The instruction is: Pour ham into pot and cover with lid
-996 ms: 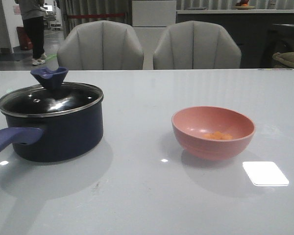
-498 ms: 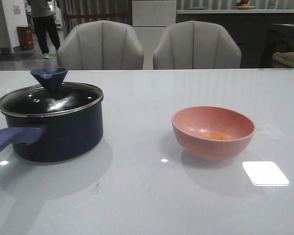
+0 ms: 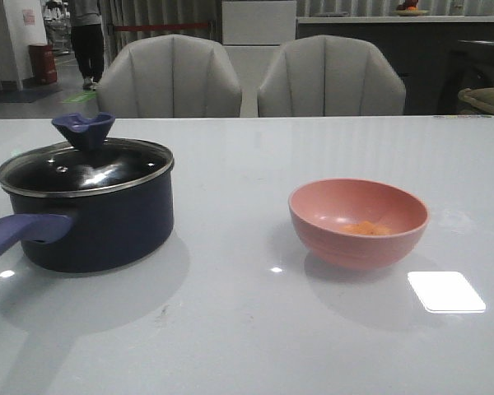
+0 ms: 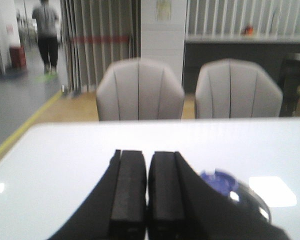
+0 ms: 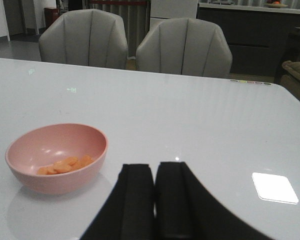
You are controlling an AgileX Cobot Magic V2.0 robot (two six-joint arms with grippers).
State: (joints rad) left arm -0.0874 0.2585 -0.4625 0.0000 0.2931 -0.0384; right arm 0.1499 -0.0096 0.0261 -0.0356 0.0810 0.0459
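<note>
The dark navy pot stands at the left of the table, its purple-blue handle pointing toward me. The glass lid with its blue knob sits on it. The ham, orange diced bits, lies in the pink bowl at the right, also in the right wrist view. My left gripper is slightly open and empty above the table, the lid knob beside it. My right gripper is slightly open and empty, to the right of the bowl. Neither gripper shows in the front view.
Two grey chairs stand behind the table's far edge. A bright light patch lies on the table in front of the bowl, to its right. A person walks in the far left background.
The person in the background has walked on. The pot, lid, bowl and ham have not moved.
</note>
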